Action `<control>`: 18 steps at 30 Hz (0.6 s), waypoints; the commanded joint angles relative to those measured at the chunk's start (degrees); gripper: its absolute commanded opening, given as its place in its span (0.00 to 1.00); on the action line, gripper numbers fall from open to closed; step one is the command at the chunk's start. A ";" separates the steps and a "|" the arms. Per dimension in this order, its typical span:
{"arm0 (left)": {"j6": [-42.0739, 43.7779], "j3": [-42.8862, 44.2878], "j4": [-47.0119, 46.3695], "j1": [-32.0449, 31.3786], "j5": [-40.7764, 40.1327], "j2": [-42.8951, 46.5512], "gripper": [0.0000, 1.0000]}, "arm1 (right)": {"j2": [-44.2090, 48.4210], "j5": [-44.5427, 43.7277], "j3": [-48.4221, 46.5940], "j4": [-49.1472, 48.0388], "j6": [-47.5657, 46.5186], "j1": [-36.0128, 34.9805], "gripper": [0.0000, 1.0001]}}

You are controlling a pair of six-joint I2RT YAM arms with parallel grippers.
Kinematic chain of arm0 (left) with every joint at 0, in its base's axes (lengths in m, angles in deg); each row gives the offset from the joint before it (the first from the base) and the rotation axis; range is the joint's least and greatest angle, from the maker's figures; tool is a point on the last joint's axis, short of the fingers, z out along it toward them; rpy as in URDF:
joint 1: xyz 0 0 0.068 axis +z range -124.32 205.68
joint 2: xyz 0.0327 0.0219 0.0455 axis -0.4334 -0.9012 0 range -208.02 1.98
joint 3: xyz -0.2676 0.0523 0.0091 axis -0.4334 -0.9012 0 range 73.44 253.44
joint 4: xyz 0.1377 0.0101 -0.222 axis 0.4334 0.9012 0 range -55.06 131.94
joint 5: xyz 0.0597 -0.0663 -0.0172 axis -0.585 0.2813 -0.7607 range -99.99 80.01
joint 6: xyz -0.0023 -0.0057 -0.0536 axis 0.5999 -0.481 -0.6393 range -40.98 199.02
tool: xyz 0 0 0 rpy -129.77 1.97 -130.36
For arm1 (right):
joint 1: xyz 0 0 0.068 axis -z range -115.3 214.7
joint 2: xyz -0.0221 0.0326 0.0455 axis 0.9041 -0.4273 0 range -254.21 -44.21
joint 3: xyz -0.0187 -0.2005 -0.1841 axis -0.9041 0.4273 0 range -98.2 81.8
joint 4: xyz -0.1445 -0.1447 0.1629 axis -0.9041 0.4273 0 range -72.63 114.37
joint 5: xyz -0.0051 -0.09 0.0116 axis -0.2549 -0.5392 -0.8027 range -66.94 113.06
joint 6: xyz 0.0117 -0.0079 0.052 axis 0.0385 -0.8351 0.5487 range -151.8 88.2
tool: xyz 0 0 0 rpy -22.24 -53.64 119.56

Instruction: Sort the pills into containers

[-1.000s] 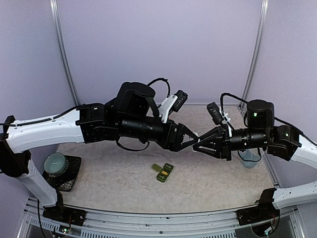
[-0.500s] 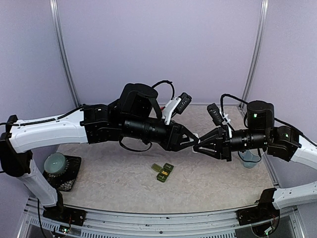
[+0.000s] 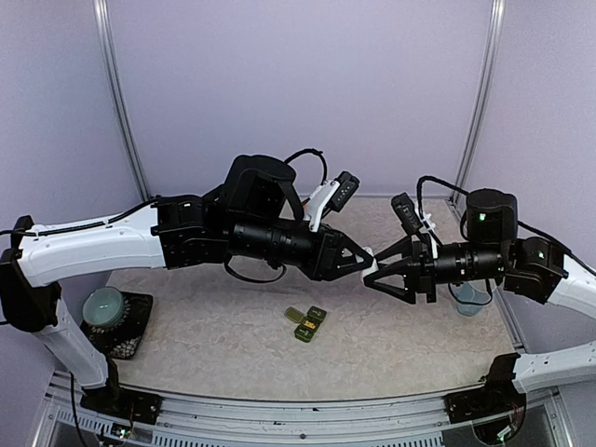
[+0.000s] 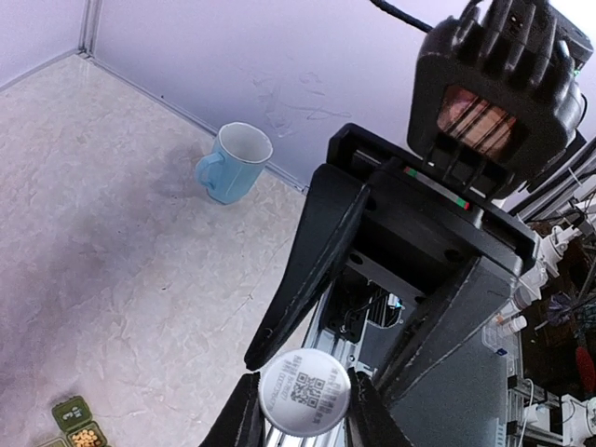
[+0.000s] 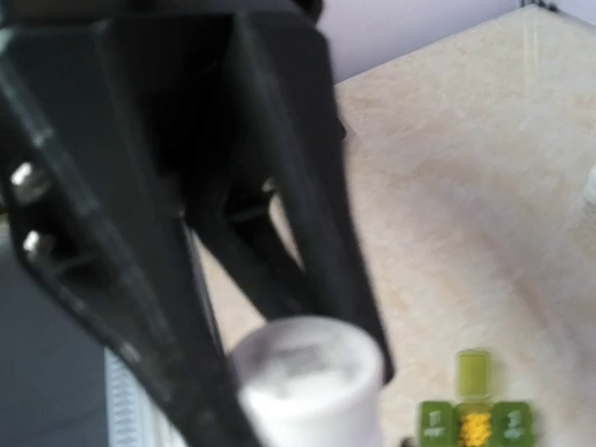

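1. Plastic first: the dark green strip of three joined square containers (image 3: 307, 323) lies flat on the beige mottled tabletop (image 3: 233, 345), toward the near middle and well below both grippers. At least one lid is flipped open. The middle cell holds yellow bits (image 5: 476, 426), pills I guess, but that wrist view is pretty blurry.
2. Off at the near left, a pale green round thing (image 3: 104, 304) sits on a black square pad (image 3: 130, 335).
3. Up in the air over the table centre, the two arms meet tip to tip. The left gripper (image 4: 303, 421) is pinching a small white cylinder with a QR-code sticker on its flat end (image 4: 304, 400), one finger on each side.
4. The right gripper (image 3: 377, 270) faces it with its jaws spread in a V around the same cylinder. The tips aren't gripping it.
5. Further back on the right, a pale blue mug (image 4: 233, 163) stands upright near the lavender side wall (image 3: 298, 93), well apart from the green strip.
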 commanded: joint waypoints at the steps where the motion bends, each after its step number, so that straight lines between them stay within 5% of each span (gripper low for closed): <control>1: -0.36 -0.01 -0.58 1.04 -4.72 0.58 0.19 | 1.52 -2.52 0.81 -0.14 -0.74 0.03 0.65; 4: -0.16 -1.32 0.99 1.74 -10.05 1.69 0.19 | 1.82 -4.65 0.90 0.73 -0.75 0.07 0.97; 5: 0.00 -1.84 1.65 1.98 -11.88 1.97 0.19 | 1.85 -5.49 1.09 1.04 -0.86 0.05 1.00; 18: 0.51 -16.86 3.05 13.79 -29.02 0.69 0.20 | 3.76 -11.32 4.59 0.25 -1.84 0.16 1.00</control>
